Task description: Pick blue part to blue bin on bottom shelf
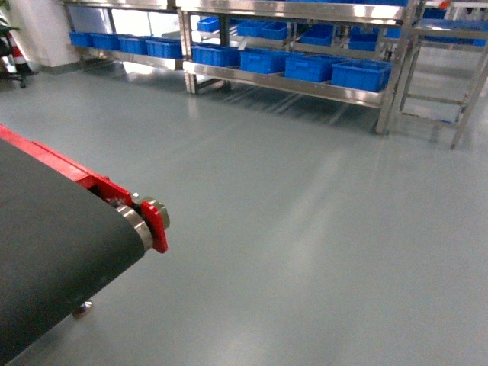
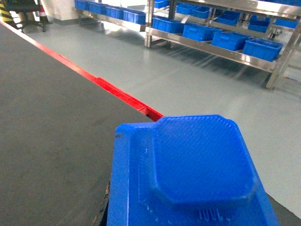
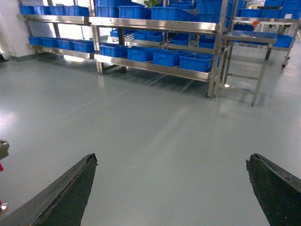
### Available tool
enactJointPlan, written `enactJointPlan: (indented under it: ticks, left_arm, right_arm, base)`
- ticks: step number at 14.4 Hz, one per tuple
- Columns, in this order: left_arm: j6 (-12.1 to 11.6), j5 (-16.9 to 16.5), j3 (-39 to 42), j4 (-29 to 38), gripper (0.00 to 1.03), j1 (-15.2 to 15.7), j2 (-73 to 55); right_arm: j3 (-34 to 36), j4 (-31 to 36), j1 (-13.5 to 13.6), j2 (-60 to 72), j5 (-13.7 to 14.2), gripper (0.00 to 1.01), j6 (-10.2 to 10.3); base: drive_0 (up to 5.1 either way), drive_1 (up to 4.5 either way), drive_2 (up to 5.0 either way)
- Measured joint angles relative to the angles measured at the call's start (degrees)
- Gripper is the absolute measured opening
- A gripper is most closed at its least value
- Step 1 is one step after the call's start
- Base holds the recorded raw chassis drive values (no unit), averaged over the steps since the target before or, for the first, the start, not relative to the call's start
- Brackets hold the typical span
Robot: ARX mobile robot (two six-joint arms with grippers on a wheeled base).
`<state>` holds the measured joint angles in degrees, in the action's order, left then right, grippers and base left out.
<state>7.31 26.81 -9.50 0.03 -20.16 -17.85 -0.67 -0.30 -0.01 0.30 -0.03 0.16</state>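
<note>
Crates (image 1: pixel 361 75) of bright blue plastic are sitting in a row on the bottom shelf (image 1: pixel 282 82) of a steel rack, far across the grey floor (image 1: pixel 305 229); their contents are too distant to make out. Which one is the blue bin, I cannot tell. Near left, a black conveyor belt (image 1: pixel 53 252) with a red side rail (image 2: pixel 117 94) is ending at a roller. The blue part (image 2: pixel 197 165) is filling the left wrist view, close over the belt; the left gripper's fingers are hidden, but they are most likely gripping it. The right gripper (image 3: pixel 171 188) is hanging spread wide, grasping nothing.
</note>
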Motion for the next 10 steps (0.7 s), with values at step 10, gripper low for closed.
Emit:
enactJointPlan:
  ticks: [10]
  left_arm:
    - [0.0, 0.0, 0.0, 0.0, 0.44, 0.0, 0.0]
  right_arm:
    - [0.0, 0.0, 0.0, 0.0, 0.0, 0.98, 0.0]
  base:
    - [-1.6, -1.57, -1.6]
